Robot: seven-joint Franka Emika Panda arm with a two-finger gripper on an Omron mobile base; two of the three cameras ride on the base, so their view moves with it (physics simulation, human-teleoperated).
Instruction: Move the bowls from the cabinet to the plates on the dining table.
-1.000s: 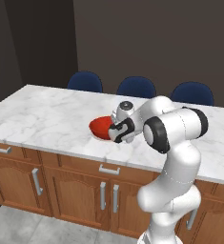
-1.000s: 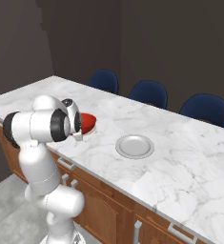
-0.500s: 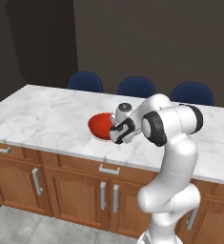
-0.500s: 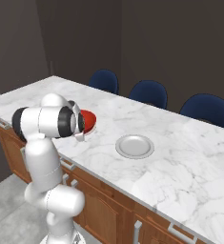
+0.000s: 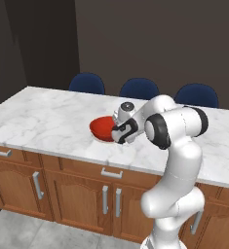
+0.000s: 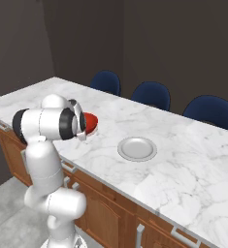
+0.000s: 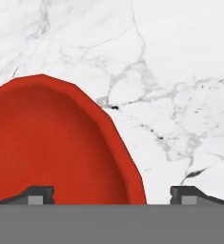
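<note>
since a second ago the gripper has let go; its jaws straddle the red bowl's rim, bowl resting on the table, left of the plate.

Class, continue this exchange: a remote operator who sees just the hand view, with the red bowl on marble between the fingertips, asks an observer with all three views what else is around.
Operator: Is there a free plate anywhere?
Observer: Yes. A pale plate with nothing on it lies on the dining table, apart from the red bowl.
Operator: Which way from the bowl?
Observer: In the right base view it lies to the bowl's right, further along the tabletop from the arm.
Operator: What is beyond the table?
Observer: Three dark blue chairs stand along its far side.
</note>
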